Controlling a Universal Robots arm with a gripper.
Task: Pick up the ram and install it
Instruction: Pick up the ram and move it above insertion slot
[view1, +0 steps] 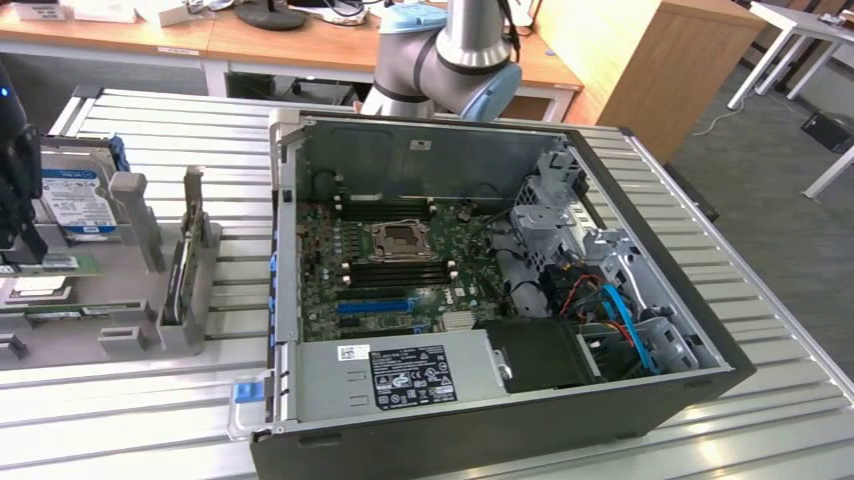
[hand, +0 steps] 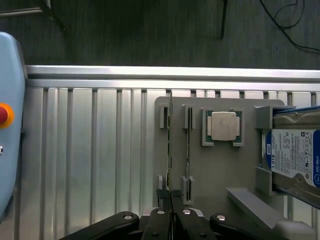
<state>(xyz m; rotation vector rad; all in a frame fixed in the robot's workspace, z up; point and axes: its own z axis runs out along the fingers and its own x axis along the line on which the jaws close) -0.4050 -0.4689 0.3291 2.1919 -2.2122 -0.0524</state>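
1. On the exterior view's left, the ram (view1: 194, 225) is held in the gripper, lifted out of its grey holder (view1: 67, 315), near the hard drive (view1: 74, 200), outside the open computer case (view1: 467, 445); the arm (view1: 447, 50) rises behind the case.
2. From the wrist view, the gripper (hand: 171, 197) has its fingers closed on the ram (hand: 170, 145).

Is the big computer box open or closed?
Open: the computer case has no side cover, so its green motherboard shows inside.
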